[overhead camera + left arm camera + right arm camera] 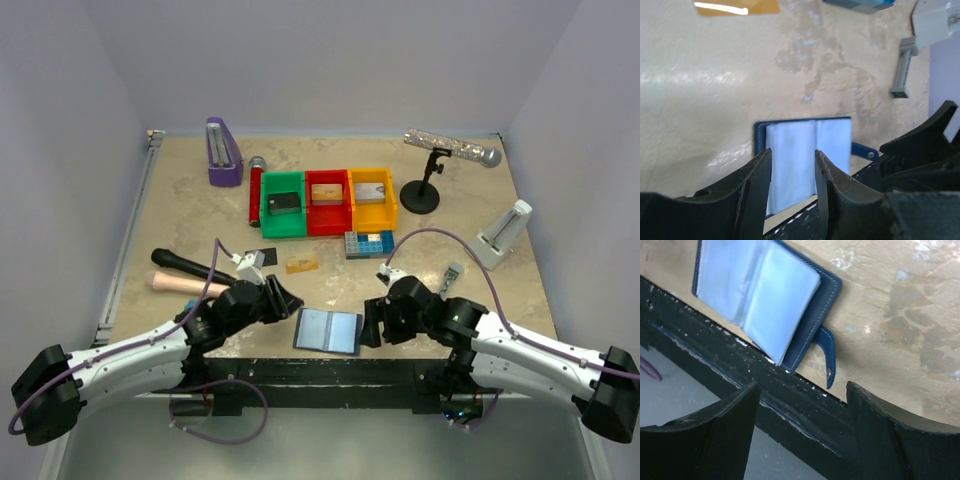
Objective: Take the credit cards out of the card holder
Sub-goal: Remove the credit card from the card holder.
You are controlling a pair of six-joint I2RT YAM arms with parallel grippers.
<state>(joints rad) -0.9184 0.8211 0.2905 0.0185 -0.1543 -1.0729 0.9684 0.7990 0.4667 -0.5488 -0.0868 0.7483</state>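
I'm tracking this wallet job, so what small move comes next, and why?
Probably lower the left gripper onto the card holder to probe its pale pockets: it lies open between that gripper and the right gripper, both open and empty, and whether any card is inside is unclear.

Beige marbled table (pixel 200 215) with glossy glare patches. Plain pale lavender-grey walls (pixel 330 60) at left, back and right. Metal rail (pixel 125 250) along the table's left edge. Scuffed black strip (pixel 330 370) along the near edge.

high rear overview; two close wrist views, card holder (pixel 820 315) shared
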